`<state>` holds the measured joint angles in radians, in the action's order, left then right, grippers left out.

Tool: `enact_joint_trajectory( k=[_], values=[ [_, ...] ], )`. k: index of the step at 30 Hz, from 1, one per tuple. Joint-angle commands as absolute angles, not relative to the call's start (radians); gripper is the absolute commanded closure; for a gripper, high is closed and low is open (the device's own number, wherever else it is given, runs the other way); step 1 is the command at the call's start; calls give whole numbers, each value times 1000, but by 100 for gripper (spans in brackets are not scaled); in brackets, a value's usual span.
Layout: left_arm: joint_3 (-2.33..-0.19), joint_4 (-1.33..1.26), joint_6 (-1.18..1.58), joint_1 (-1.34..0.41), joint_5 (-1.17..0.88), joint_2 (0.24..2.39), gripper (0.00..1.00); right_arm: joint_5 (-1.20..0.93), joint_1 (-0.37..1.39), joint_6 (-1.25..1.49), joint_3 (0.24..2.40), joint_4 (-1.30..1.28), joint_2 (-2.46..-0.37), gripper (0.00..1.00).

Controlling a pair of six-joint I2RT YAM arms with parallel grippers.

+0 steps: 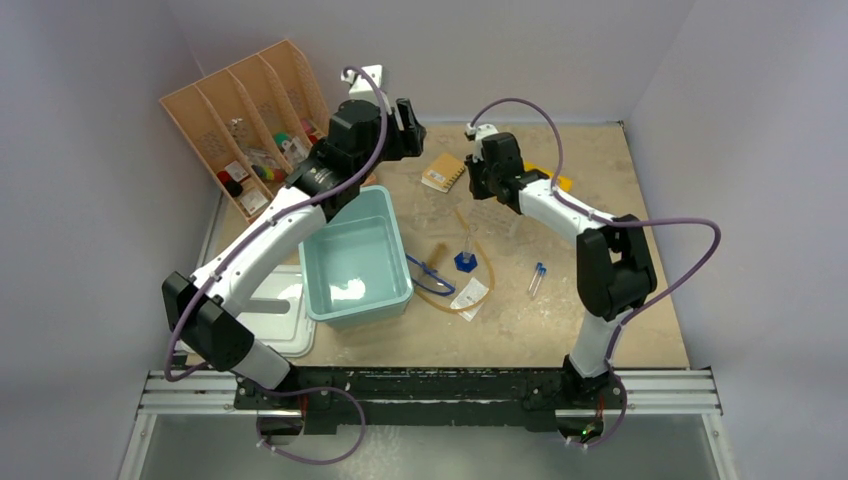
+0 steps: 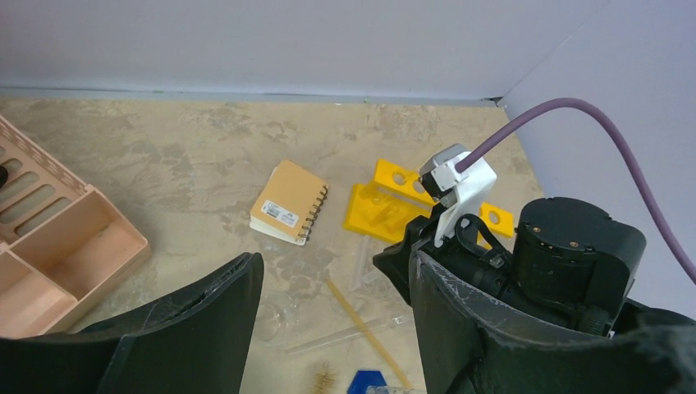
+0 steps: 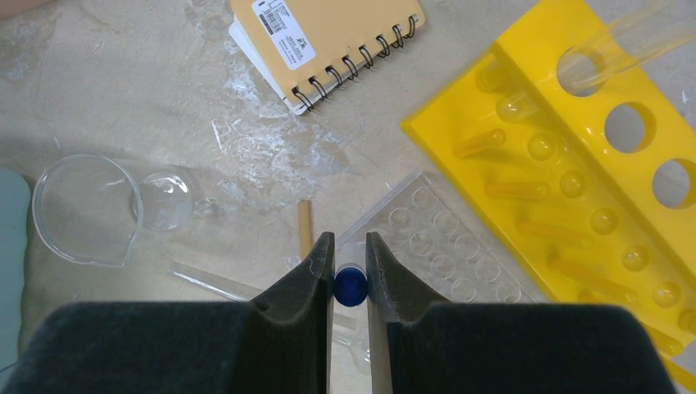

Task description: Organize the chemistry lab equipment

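blue-capped test tube [image 3: 351, 286], pinched in right hand [image 3: 350, 250]

Inventory as I see it from my station: one spiral notebook [image 3: 328, 41], one yellow rack [image 3: 525, 172], one clear well plate [image 3: 443, 246], one beaker [image 3: 82, 209], one teal tub [image 1: 398, 245], one peach organiser [image 1: 200, 140], one cylinder [image 1: 465, 260], one pair of goggles [image 1: 428, 280]; three blue-capped tubes [image 1: 538, 278], two on the desk [image 1: 620, 200], one in my right end effector [image 3: 349, 246].

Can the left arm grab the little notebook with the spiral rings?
Probably yes. The left gripper is open and empty, and the notebook lies flat on the table just ahead of it with nothing on top.
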<state>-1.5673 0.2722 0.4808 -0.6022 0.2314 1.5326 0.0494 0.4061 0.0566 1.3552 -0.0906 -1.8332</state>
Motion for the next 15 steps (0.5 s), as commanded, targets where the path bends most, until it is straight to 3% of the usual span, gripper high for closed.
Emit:
enact_joint_trajectory(
  k=[1, 15],
  values=[
    [-1583, 242, 507, -600, 230, 1476, 35, 48, 416, 35, 1334, -61, -1823, 89],
    [-1562, 238, 515, -600, 226, 1460, 35, 97, 443, 10, 1299, -61, -1782, 89]
  ],
)
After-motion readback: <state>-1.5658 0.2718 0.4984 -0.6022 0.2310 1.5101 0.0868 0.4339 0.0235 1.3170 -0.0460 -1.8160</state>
